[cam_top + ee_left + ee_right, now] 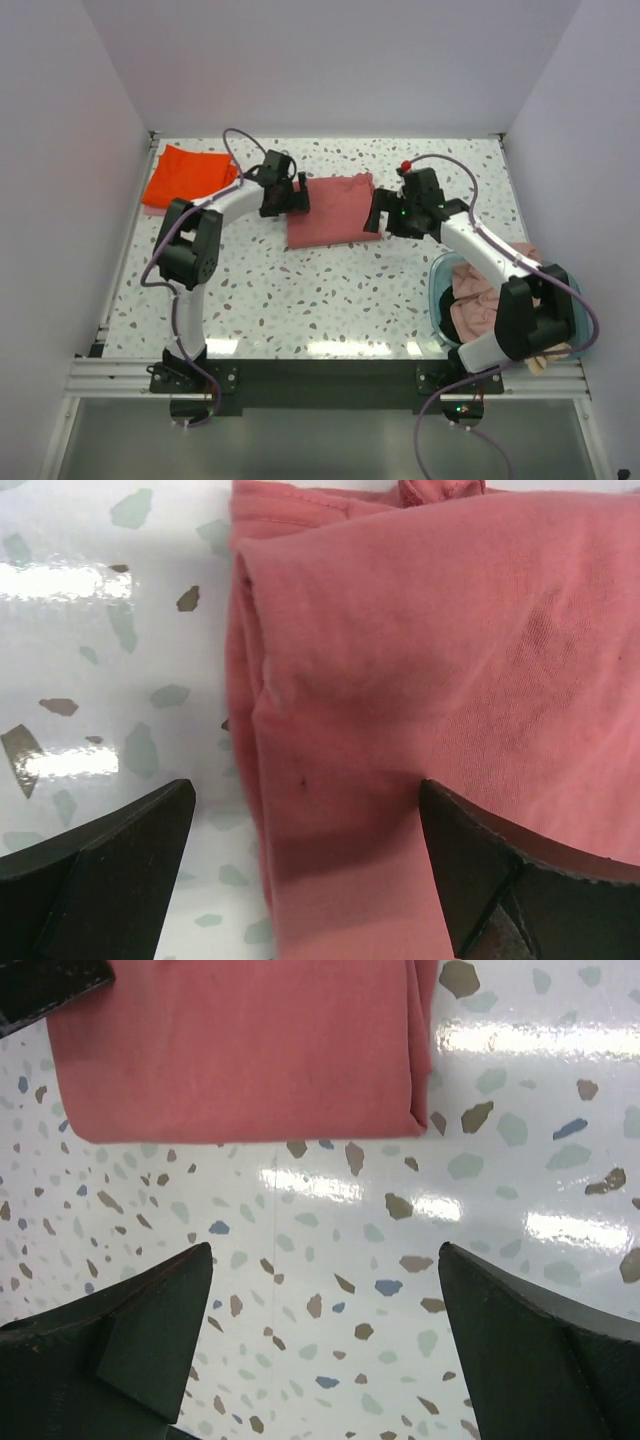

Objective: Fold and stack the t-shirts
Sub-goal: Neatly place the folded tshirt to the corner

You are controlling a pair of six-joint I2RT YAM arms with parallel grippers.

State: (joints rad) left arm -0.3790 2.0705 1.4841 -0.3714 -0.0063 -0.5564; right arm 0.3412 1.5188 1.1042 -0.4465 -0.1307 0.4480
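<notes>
1. The left gripper (305, 805) is wide open. In its wrist view one finger (110, 870) stands over the bare table (110, 670) and the other finger (530, 880) over the pink shirt (450, 680), so the shirt's side edge lies between them. I cannot tell if they touch the cloth.
2. The right gripper (325, 1260) is also wide open and holds nothing. Below it is only speckled table (500, 1290); the pink shirt (240, 1050) lies just beside it, apart from both fingers.
3. Each wrist view shows the stacked folded layers along one edge of the shirt.
4. Only the top view shows the whole shirt (335, 208). It is a folded rectangle at the middle far part of the table (300, 300), between the left gripper (288, 195) and the right gripper (380, 215). Its long side runs left to right, a little tilted. Which way the neck points, I cannot tell.
5. An orange shirt (185, 175) lies at the far left corner.
6. More pink and beige shirts (475, 295) lie crumpled in a teal basin (437, 290) at the near right.
</notes>
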